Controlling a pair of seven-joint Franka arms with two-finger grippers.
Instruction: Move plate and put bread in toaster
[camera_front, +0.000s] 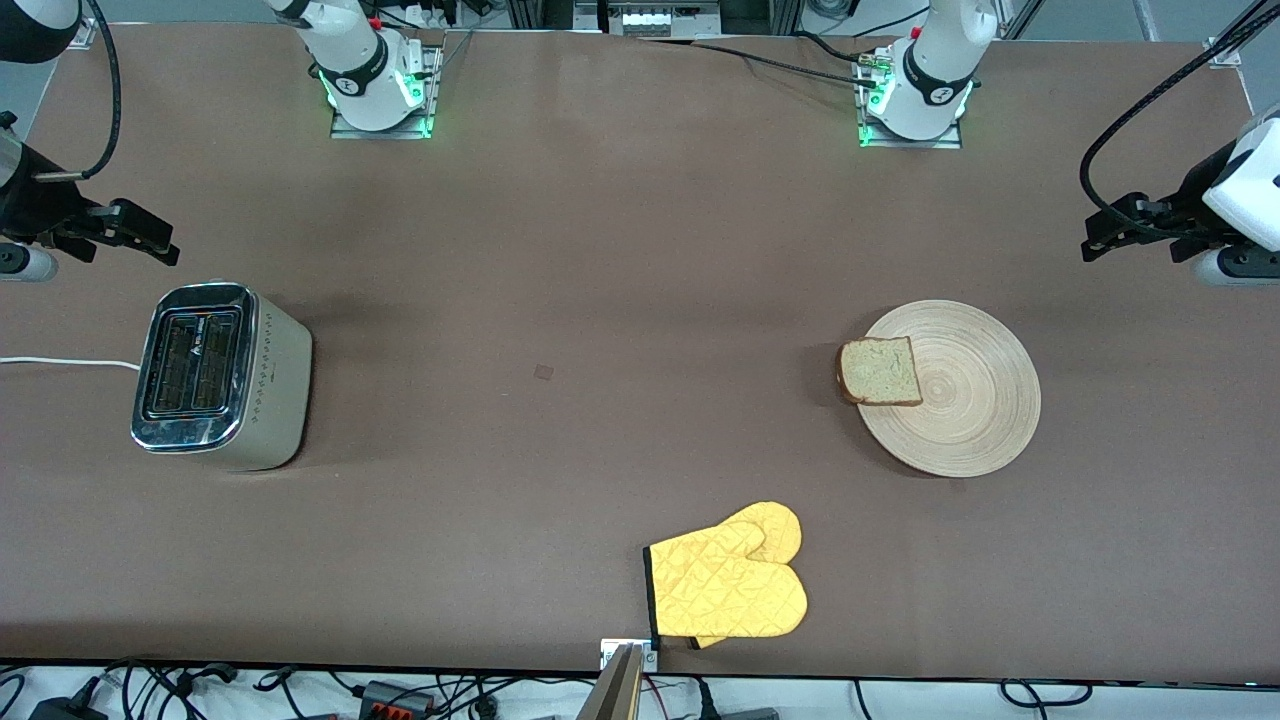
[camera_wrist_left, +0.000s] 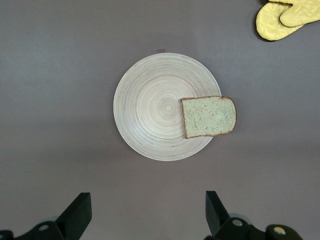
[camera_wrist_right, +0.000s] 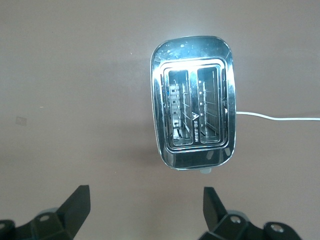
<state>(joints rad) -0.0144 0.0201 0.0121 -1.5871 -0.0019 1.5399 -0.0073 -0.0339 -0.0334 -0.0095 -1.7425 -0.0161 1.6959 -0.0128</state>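
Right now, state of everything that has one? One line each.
toaster: upright, both slots empty, cord attached.
bread: flat on the plate, overhanging the rim toward the right arm's end.
plate: flat on the table, untouched.
oven mitt: lying flat, nearest the front camera.
left gripper: open, up over the table beside the plate.
right gripper: open, up beside the toaster.

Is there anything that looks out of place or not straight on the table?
Only the bread: it lies off-centre on the plate, one edge overhanging the rim toward the toaster. Nothing looks spilled or damaged.
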